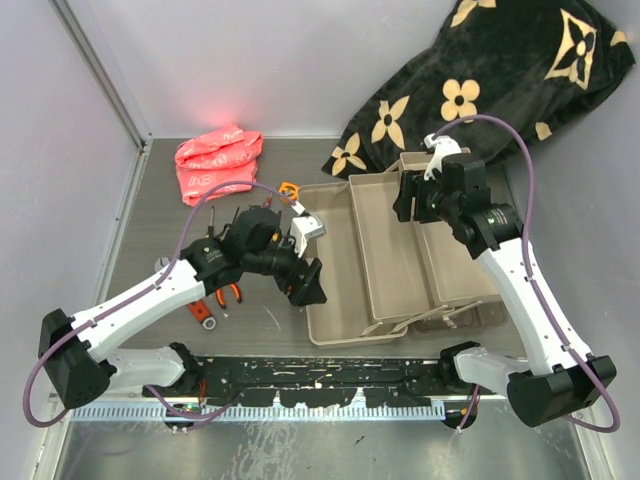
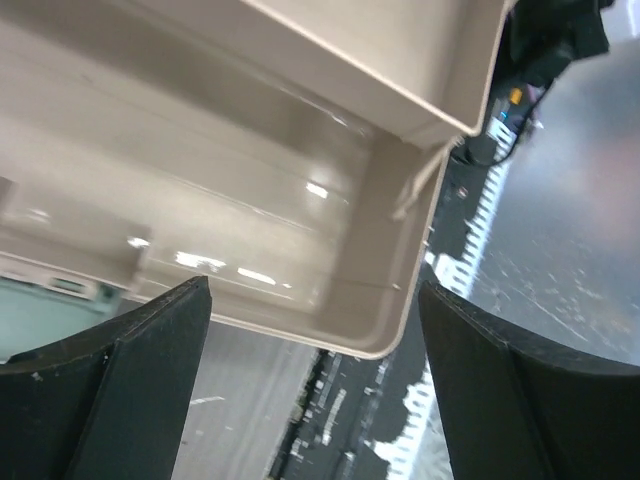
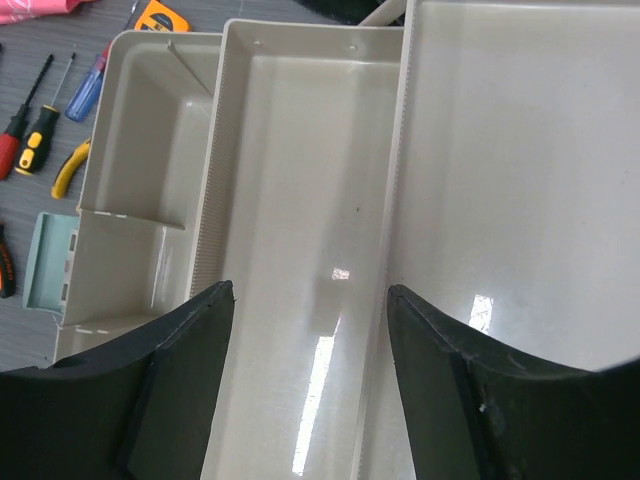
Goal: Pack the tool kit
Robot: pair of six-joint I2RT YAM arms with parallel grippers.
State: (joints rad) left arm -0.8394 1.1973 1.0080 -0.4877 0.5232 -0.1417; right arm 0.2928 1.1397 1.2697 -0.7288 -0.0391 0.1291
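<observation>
Currently the toolbox (image 1: 340,335) lies opened out on the table (image 1: 160,225), its 3 beige trays side by side in the middle and right of the top view. The left gripper (image 1: 305,282) hangs at the outer edge of the left tray (image 1: 335,260), fingers (image 2: 130,390) wide apart with nothing between them. Its wrist view shows the tray's corner beyond the gap. The right gripper (image 3: 310,380) hovers over the middle tray (image 3: 290,200), jaws likewise spread and gripping nothing. Left of the toolbox, on the table, lie an orange tape measure (image 3: 160,14), 4 screwdrivers (image 3: 40,145), yellow pliers (image 3: 68,168) and orange pliers (image 1: 228,293). A pink bag (image 1: 218,160) sits at the back left. A black flowered blanket (image 1: 500,70) is bunched right behind the toolbox.
</observation>
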